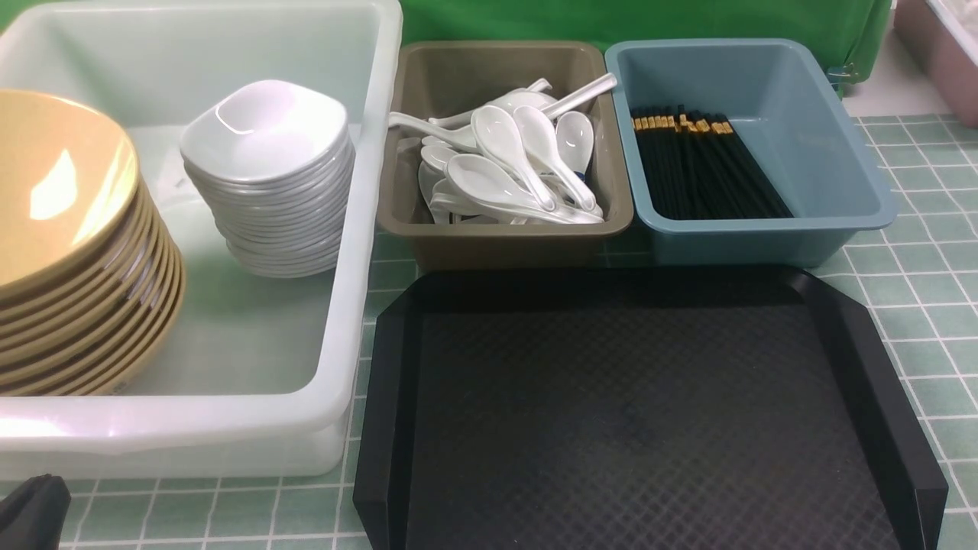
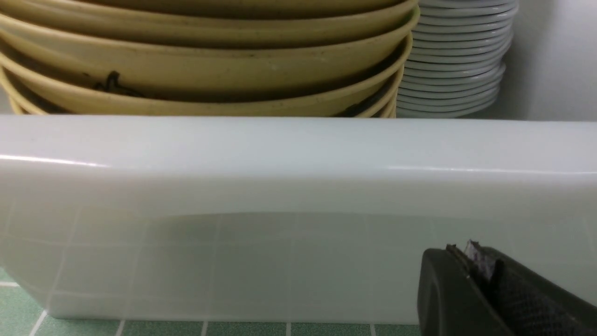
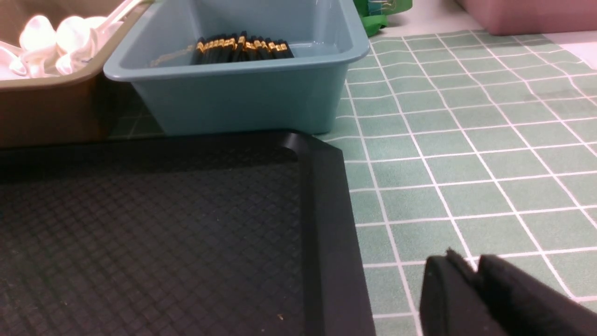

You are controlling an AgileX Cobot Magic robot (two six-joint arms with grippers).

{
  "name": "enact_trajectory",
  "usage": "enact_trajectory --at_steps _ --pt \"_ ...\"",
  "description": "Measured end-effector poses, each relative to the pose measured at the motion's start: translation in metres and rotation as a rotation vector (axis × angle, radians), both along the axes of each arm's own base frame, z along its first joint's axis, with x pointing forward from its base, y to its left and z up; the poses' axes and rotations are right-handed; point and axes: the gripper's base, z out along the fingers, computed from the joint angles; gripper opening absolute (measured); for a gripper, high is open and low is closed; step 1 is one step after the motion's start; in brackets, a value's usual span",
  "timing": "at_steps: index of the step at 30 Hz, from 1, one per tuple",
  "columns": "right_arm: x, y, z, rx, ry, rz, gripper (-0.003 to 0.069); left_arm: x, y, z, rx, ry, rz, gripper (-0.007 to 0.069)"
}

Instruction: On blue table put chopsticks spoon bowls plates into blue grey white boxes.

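Observation:
On the blue table (image 1: 924,283) stand three boxes. The large white box (image 1: 367,229) holds a stack of yellow bowls (image 1: 69,229) and a stack of white plates (image 1: 267,176). White spoons (image 1: 512,160) fill the grey box (image 1: 504,237), and black chopsticks (image 1: 703,164) lie in the blue box (image 1: 840,153). My left gripper (image 2: 471,261) is shut and empty, low in front of the white box's near wall (image 2: 298,158); only its dark tip (image 1: 30,508) shows in the front view. My right gripper (image 3: 471,268) is slightly open and empty over the table (image 3: 466,140), right of the black tray (image 3: 140,224).
A flat black tray (image 1: 634,412) with nothing on it lies in front of the grey and blue boxes. A pink tub (image 1: 940,53) stands at the far right corner. Green cloth (image 1: 611,19) hangs behind the boxes.

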Motion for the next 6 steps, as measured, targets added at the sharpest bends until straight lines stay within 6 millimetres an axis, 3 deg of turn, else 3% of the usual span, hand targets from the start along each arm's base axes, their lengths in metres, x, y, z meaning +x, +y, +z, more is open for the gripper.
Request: enact_trajectory --at_steps 6 --pt "0.0 0.0 0.0 0.0 0.0 0.0 0.0127 0.0 0.0 0.0 0.0 0.0 0.0 0.0001"
